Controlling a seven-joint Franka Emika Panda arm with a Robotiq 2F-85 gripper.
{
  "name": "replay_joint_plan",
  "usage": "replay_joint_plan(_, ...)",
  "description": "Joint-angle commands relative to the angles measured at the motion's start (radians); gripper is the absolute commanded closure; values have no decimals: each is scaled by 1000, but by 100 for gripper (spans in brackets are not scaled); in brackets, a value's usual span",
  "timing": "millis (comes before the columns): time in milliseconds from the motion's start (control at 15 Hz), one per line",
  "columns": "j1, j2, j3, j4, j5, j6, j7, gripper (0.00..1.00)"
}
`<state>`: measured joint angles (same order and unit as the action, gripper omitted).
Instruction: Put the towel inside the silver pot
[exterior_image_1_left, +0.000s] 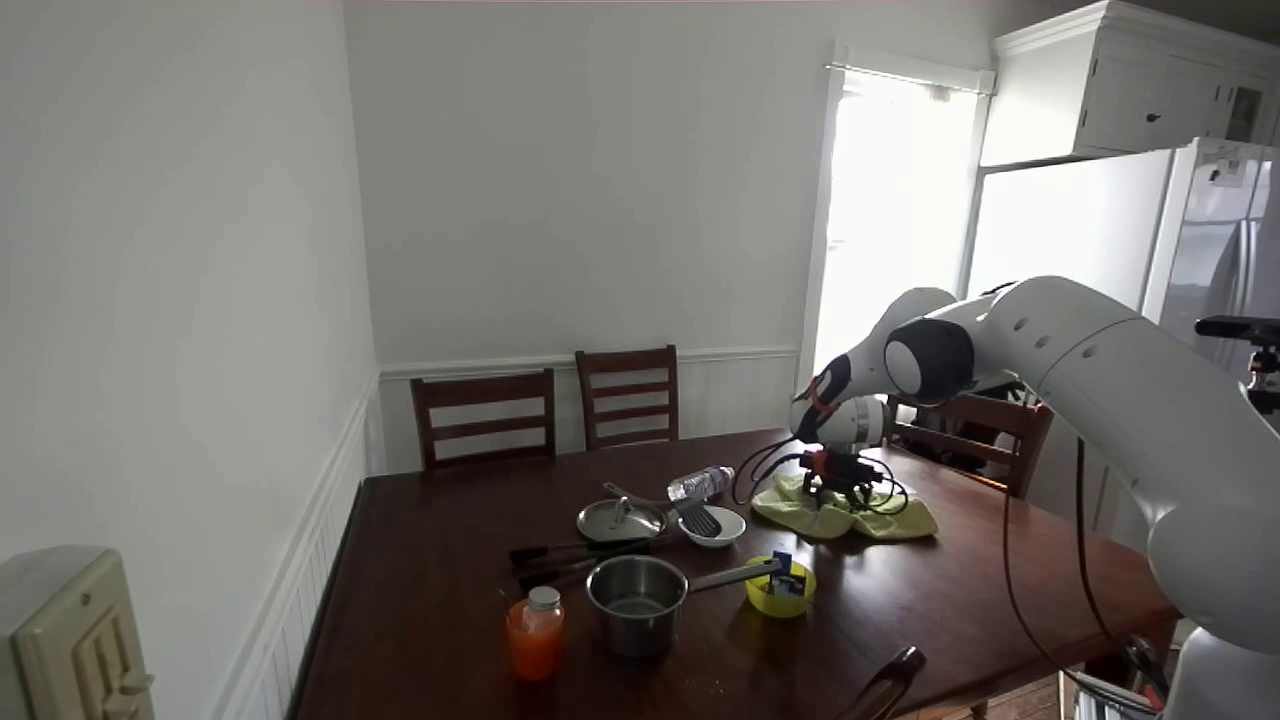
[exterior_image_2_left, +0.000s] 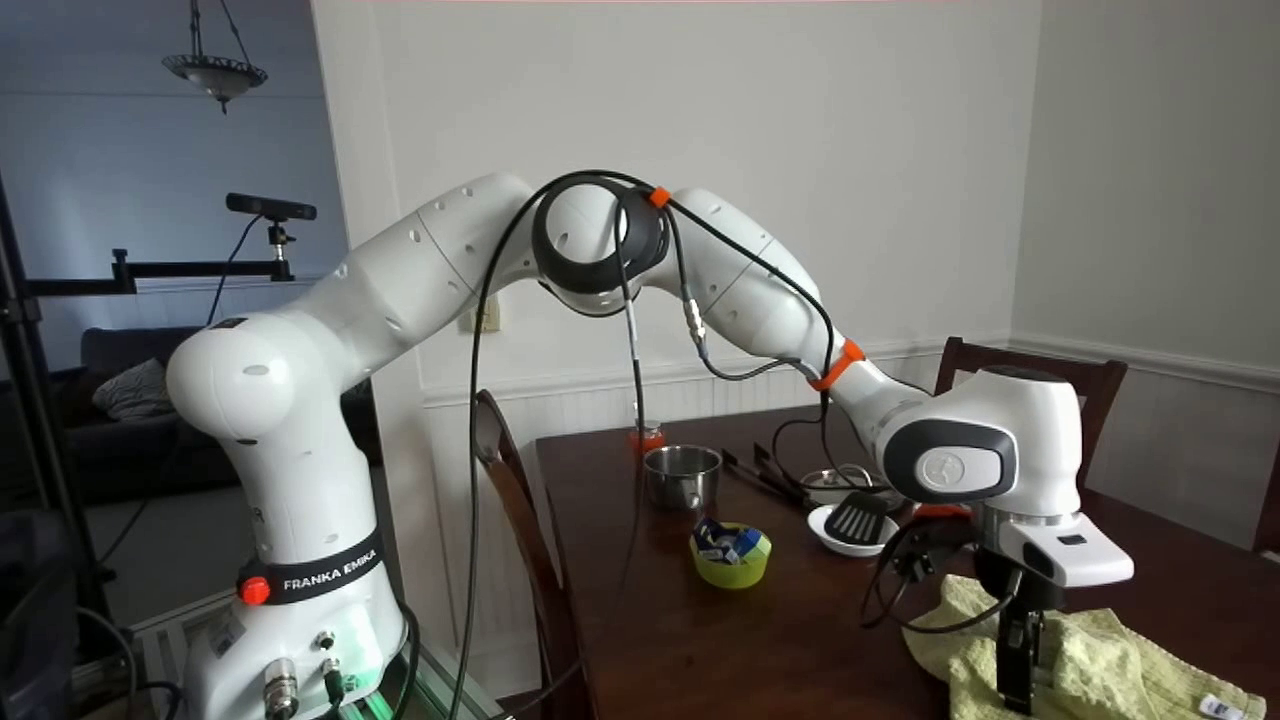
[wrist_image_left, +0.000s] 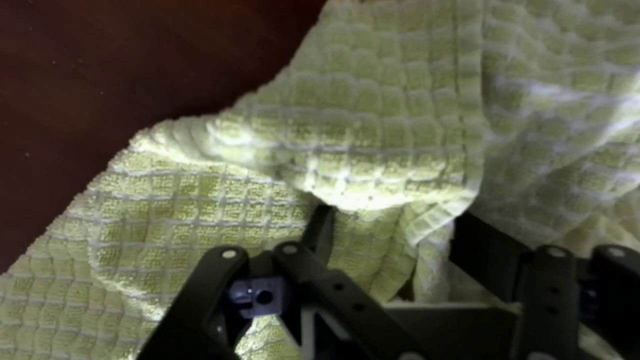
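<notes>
The towel is yellow-green with a white grid pattern. It lies crumpled on the table in both exterior views and fills most of the wrist view. My gripper points down into the towel, and it also shows low in an exterior view. In the wrist view the two fingers stand wide apart with towel folds between them. A raised fold covers the tip of the left finger. The silver pot stands upright on the table, well away from the gripper; it also shows in an exterior view.
The pot's handle reaches over the yellow bowl, which holds small blue packets. An orange cup stands beside the pot. A lid, a white bowl with a black spatula, and a clear bottle lie between towel and pot.
</notes>
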<state>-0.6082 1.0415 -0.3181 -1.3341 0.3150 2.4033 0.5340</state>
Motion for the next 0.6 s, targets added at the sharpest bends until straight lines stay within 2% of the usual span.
replay_joint_plan(0, 5, 19, -10, 23, 0, 1, 18, 69)
replay_joint_plan(267, 22, -31, -16, -27, -18, 5, -2, 97)
replay_joint_plan(400, 29, -44, -18, -43, -20, 6, -11, 99)
replay_joint_plan(467, 32, -52, -19, -53, -20, 6, -22, 96)
replay_joint_plan(533, 36, -58, -22, -61, -21, 11, -29, 97)
